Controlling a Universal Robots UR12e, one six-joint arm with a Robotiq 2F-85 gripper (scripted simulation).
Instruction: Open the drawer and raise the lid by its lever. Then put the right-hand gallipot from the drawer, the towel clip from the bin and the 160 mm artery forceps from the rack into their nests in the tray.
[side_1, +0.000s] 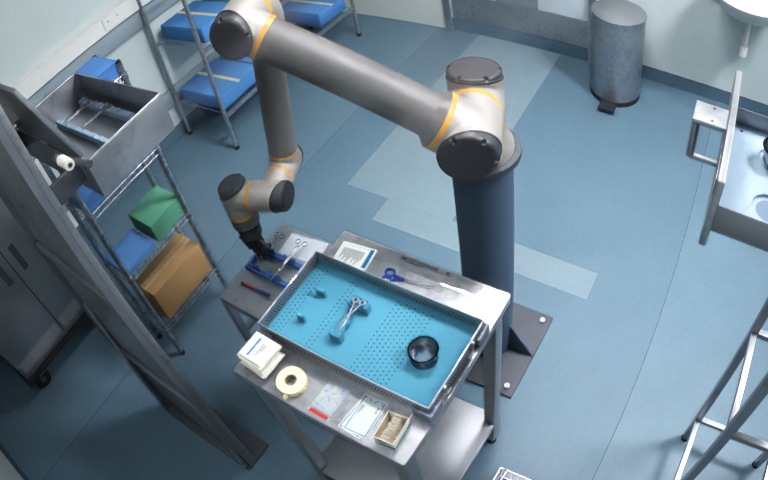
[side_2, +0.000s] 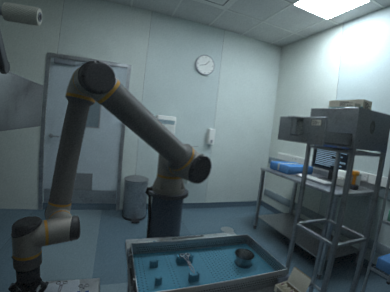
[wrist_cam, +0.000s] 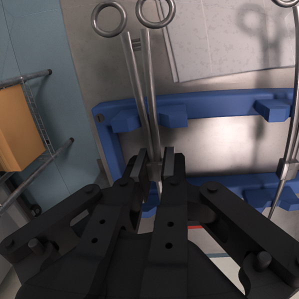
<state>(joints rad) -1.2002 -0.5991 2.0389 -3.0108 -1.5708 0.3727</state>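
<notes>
My gripper (wrist_cam: 152, 164) (side_1: 261, 249) is down at the blue rack (wrist_cam: 195, 150) (side_1: 273, 265) on the small side table, left of the tray. An artery forceps (wrist_cam: 142, 92) lying across the rack is clamped between its fingers at the joint, rings pointing away. A second, longer forceps (wrist_cam: 290, 134) (side_1: 291, 255) lies on the rack's right side. In the blue tray (side_1: 371, 325) a towel clip (side_1: 352, 311) rests in its nest and a gallipot (side_1: 423, 351) (side_2: 244, 257) sits toward the right end.
The robot's pedestal (side_1: 484, 238) stands behind the tray table. A wire shelf with an orange box (side_1: 173, 274) (wrist_cam: 16, 131) is left of the rack. Blue-handled scissors (side_1: 392, 275), a tape roll (side_1: 291, 381) and packets lie around the tray. A red pen (side_1: 256, 290) lies by the rack.
</notes>
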